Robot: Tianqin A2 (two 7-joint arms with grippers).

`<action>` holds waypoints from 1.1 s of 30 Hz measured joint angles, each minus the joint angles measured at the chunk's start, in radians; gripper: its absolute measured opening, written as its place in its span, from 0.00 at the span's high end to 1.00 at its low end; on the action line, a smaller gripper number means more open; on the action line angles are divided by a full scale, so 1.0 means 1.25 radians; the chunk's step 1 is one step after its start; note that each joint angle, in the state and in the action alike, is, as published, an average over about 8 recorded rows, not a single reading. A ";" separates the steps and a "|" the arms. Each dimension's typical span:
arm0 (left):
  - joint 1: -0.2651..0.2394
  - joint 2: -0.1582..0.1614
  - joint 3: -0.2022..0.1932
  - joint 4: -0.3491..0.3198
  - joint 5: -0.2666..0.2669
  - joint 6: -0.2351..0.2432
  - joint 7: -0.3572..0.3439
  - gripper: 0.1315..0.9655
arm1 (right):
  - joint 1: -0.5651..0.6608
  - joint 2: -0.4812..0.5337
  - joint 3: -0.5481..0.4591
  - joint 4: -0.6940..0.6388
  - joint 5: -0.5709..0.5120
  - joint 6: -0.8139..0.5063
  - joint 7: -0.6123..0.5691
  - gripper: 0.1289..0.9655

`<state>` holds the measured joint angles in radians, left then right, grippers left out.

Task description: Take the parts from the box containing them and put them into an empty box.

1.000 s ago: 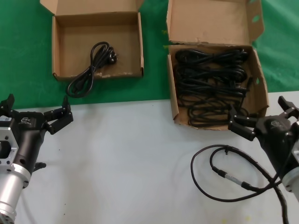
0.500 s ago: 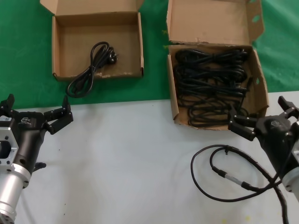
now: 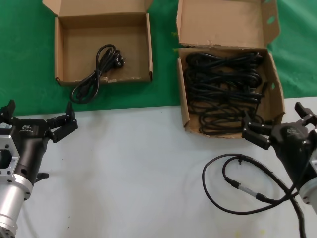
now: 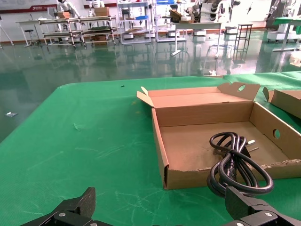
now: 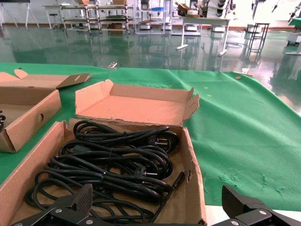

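Observation:
The larger cardboard box (image 3: 183,106) with the tall cut-out flap stands at the right and holds several black coiled cords (image 3: 223,89). The shallow box (image 3: 62,54) at the left holds one cord (image 3: 96,69), whose loop hangs over the front wall onto the cloth. My left gripper (image 3: 39,118) is open and empty on the near side of the shallow box, and its wrist view shows that box (image 4: 162,155) and cord (image 4: 235,165). My right gripper (image 3: 274,119) is open and empty at the larger box's near right corner, and its wrist view shows the cords (image 5: 117,165).
A thin black cable with a metal connector (image 3: 237,186) loops on the white table (image 3: 129,168) beside my right arm. Both boxes stand on green cloth (image 3: 25,59), the larger one's near end reaching over the table's white part. The shallow box's front wall is torn low.

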<state>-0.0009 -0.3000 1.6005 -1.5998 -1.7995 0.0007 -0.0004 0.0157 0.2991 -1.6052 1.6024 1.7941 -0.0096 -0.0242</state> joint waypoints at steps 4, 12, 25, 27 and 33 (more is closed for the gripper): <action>0.000 0.000 0.000 0.000 0.000 0.000 0.000 0.00 | 0.000 0.000 0.000 0.000 0.000 0.000 0.000 0.00; 0.000 0.000 0.000 0.000 0.000 0.000 0.000 0.00 | 0.000 0.000 0.000 0.000 0.000 0.000 0.000 0.00; 0.000 0.000 0.000 0.000 0.000 0.000 0.000 0.00 | 0.000 0.000 0.000 0.000 0.000 0.000 0.000 0.00; 0.000 0.000 0.000 0.000 0.000 0.000 0.000 0.00 | 0.000 0.000 0.000 0.000 0.000 0.000 0.000 0.00; 0.000 0.000 0.000 0.000 0.000 0.000 0.000 0.00 | 0.000 0.000 0.000 0.000 0.000 0.000 0.000 0.00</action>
<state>-0.0009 -0.3000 1.6005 -1.5998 -1.7995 0.0007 -0.0004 0.0157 0.2991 -1.6052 1.6024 1.7941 -0.0096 -0.0242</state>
